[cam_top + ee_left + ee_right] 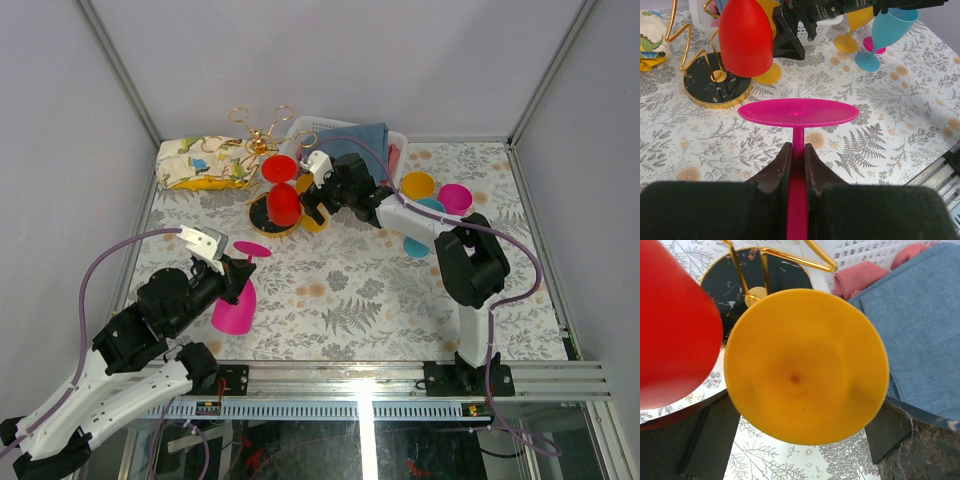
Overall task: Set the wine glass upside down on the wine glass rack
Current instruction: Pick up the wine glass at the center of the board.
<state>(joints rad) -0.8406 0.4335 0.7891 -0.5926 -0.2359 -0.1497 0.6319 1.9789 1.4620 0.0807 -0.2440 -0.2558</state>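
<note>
Near the left arm, well apart from the wine glass rack (705,92), the left gripper (797,146) pinches the magenta wine glass (799,113) by its stem; the right gripper (316,200) stands spread beside the rack; judged best: slide the stem into a free arm, clear of the red glass (745,37).

The place looks like a robot test cell in a laboratory. Plain pale panels (330,60) in a metal frame (120,70) enclose the cloth-covered tabletop (400,300). Two arms (120,370) are bolted to an aluminium rail (400,385) at its near edge, with purple cables (100,257) running loose.
</note>
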